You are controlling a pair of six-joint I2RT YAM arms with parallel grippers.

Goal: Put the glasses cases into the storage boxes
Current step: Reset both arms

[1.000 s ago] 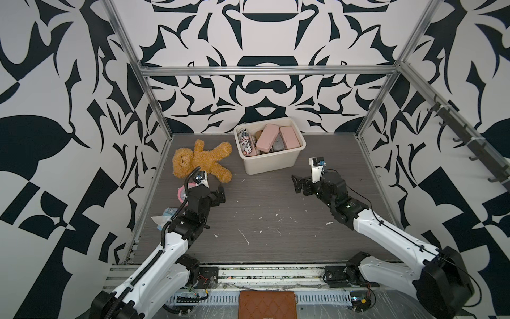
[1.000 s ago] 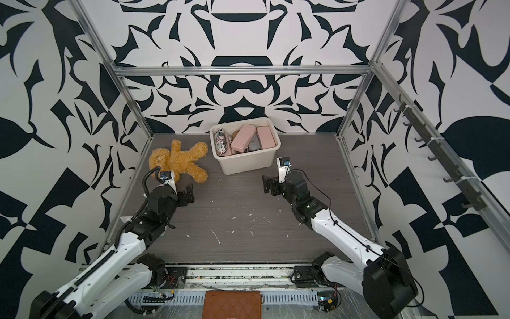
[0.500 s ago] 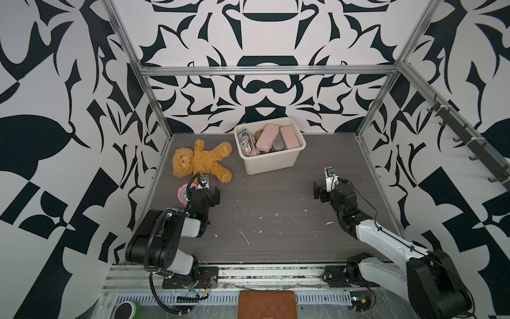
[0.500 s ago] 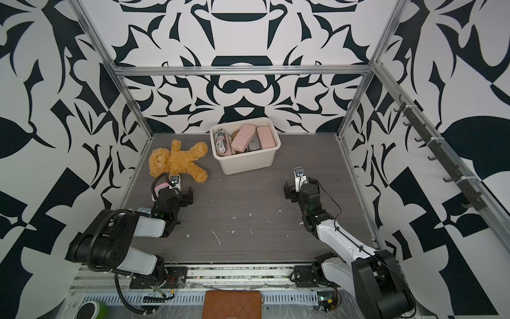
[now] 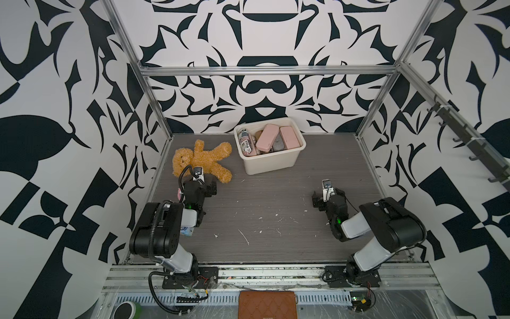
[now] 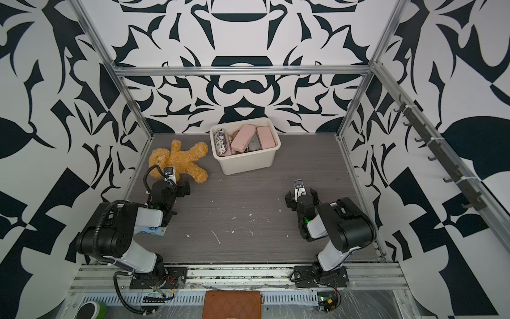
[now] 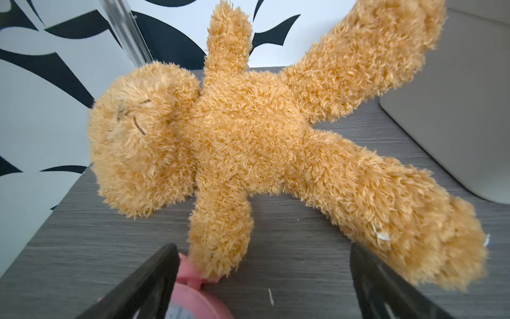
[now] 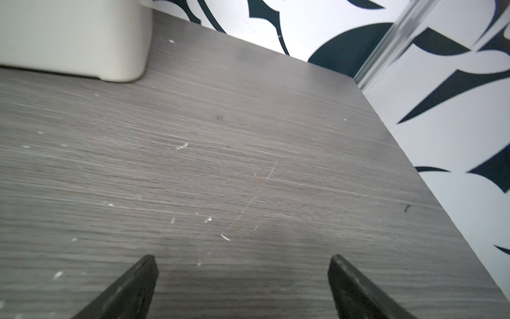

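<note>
The cream storage box (image 5: 271,163) (image 6: 249,163) stands at the back middle of the table. It holds two pink glasses cases (image 5: 267,137) (image 5: 289,137), a grey one (image 5: 278,144) and a newspaper-print one (image 5: 245,142). My left gripper (image 5: 202,184) (image 7: 263,248) is open and low, pointing at a teddy bear (image 7: 248,132), with nothing between its fingers. My right gripper (image 5: 327,194) (image 8: 242,259) is open over bare table, right of and nearer than the box (image 8: 74,36).
The tan teddy bear (image 5: 202,161) lies left of the box. A pink round thing (image 7: 193,301) sits by my left gripper's finger, touching the bear's paw. A blue-white tissue packet (image 5: 187,232) lies under my left arm. A brown wallet (image 5: 267,305) rests below the table's front rail.
Both arms have folded back toward the near edge. The right gripper moved right and nearer, away from the box. Both grippers stayed open.
</note>
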